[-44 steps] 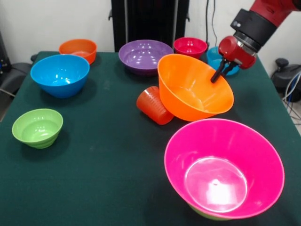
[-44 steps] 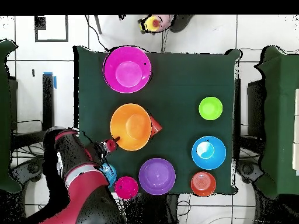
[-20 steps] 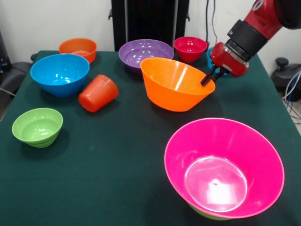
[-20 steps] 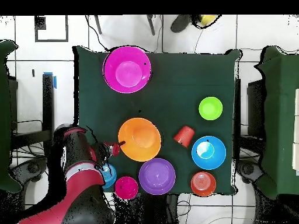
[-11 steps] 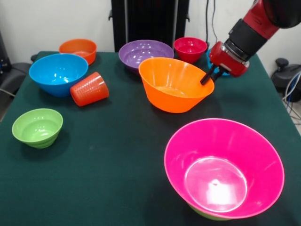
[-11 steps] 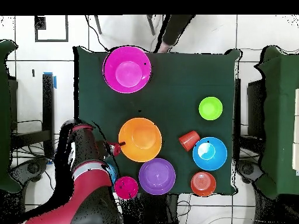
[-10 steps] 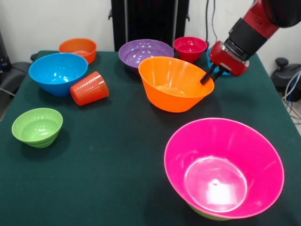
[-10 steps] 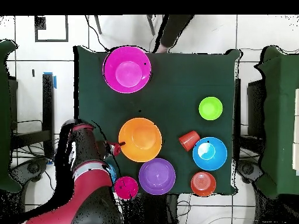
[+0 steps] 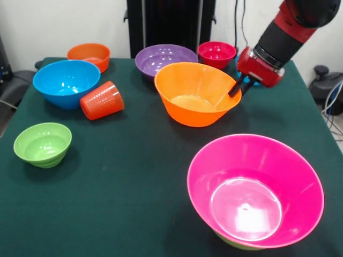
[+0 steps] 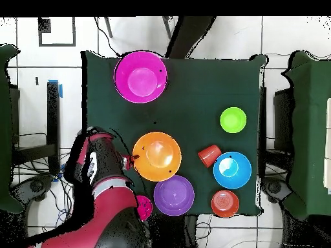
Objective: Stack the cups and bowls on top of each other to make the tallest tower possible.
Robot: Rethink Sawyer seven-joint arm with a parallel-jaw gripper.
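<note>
The gripper (image 9: 236, 89) had its dark fingers (image 9: 234, 89) pinched on the right rim of the large orange bowl (image 9: 195, 93), which sat mid-desk just in front of the purple bowl (image 9: 165, 60). The orange-red cup (image 9: 102, 100) lay on its side against the medium blue bowl (image 9: 67, 83) at the left. The tower (image 9: 255, 191), its big pink bowl over a green one, stood near right on the green desk (image 9: 123, 182).
</note>
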